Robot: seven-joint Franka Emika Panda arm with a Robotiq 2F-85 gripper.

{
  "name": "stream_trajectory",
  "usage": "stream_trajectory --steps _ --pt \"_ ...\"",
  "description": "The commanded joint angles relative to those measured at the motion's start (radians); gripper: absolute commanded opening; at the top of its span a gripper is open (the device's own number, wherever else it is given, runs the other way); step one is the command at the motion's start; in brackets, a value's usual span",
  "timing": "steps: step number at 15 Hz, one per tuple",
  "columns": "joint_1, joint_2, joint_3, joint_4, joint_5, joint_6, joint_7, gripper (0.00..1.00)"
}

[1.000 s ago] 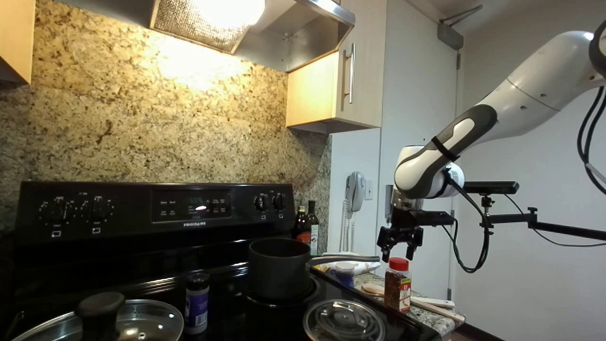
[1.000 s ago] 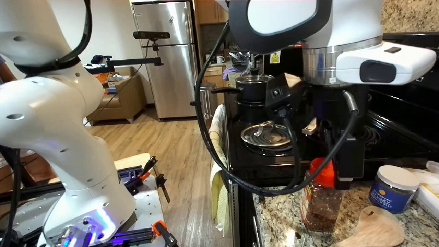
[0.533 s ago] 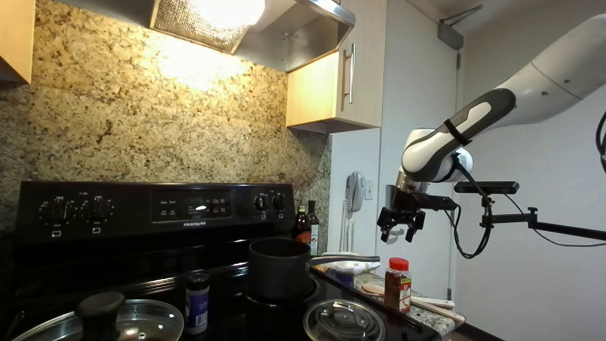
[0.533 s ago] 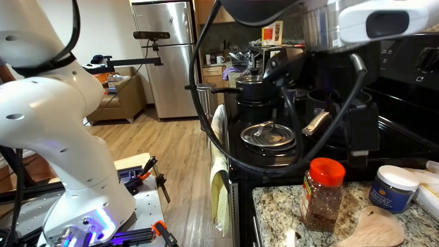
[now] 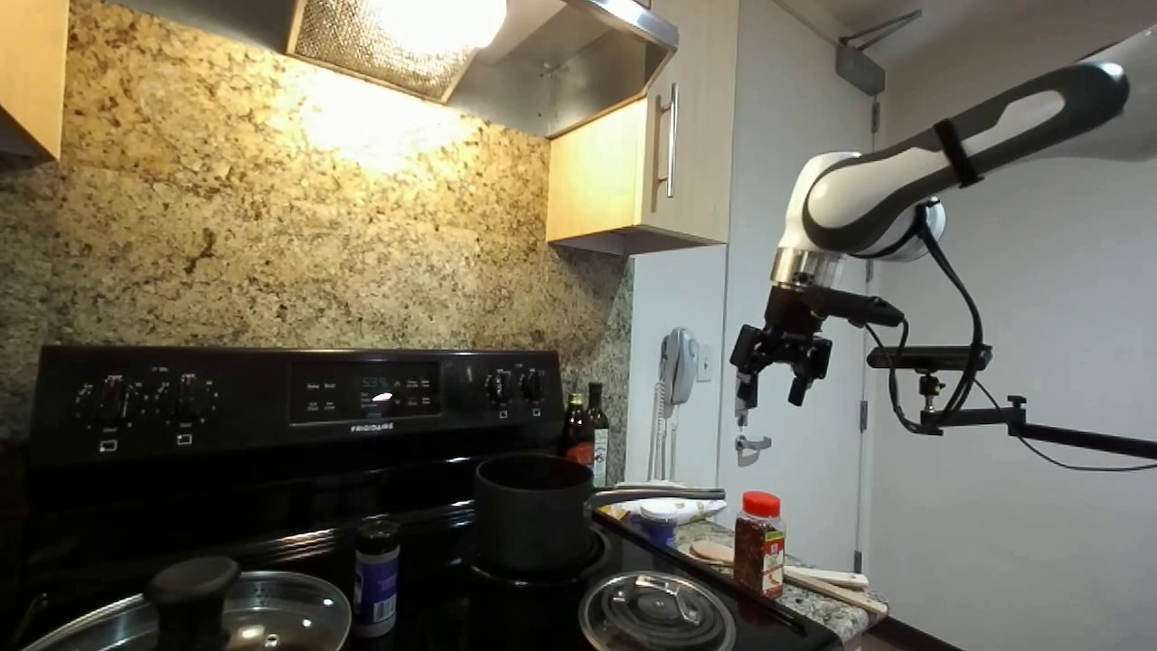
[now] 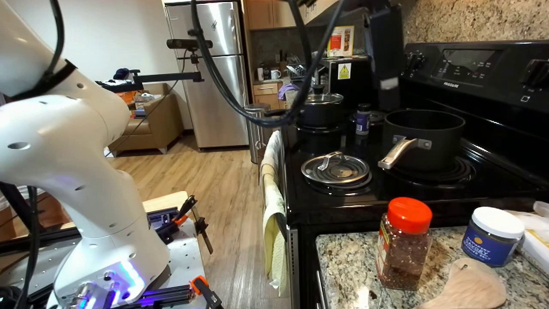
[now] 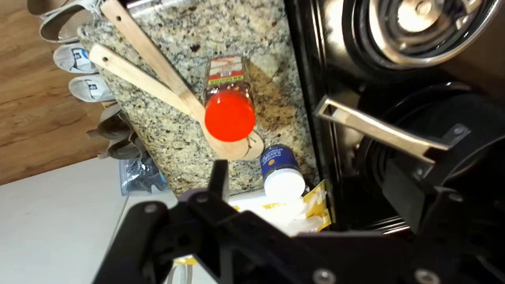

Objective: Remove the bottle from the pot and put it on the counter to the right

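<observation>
A robotic gripper [image 5: 770,402] hangs high above a granite kitchen counter [image 6: 345,266], fingers spread wide and nothing in its grasp. Below, the red-capped bottle [image 6: 404,249] stands upright on the counter, out of the pot, reddish-brown flakes showing through its clear sides. A blue-labeled jar [image 6: 489,242] with a white lid stands near it. The dark pot [image 6: 422,148] sits uncovered on a rear burner, its bottom hidden in both exterior views. Farther along the stove [image 6: 317,206] are a purple-labeled bottle [image 5: 375,583] and a second pot [image 6: 321,113] under a glass lid.

The counter's speckled stone meets the stove's black edge; a pale towel [image 6: 272,201] hangs at the stove's front. Beyond lie a wood floor [image 6: 206,180], a steel refrigerator [image 6: 206,86] and a tan armchair [image 6: 171,120].

Two wooden utensils [image 7: 154,57] lie crossed just beside the red-capped bottle. The dark pot's metal handle [image 6: 399,152] juts toward the counter, a flat lid [image 6: 336,168] covers a front burner, and a black cable [image 6: 274,123] loops across the second pot's handle in an exterior view.
</observation>
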Motion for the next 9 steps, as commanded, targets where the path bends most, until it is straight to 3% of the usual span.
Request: stream_trajectory --steps 1,9 --pt "0.006 -0.096 0.066 -0.001 -0.026 -0.162 0.042 1.00" --pt "0.034 -0.126 0.138 0.031 -0.006 -0.398 0.098 1.00"
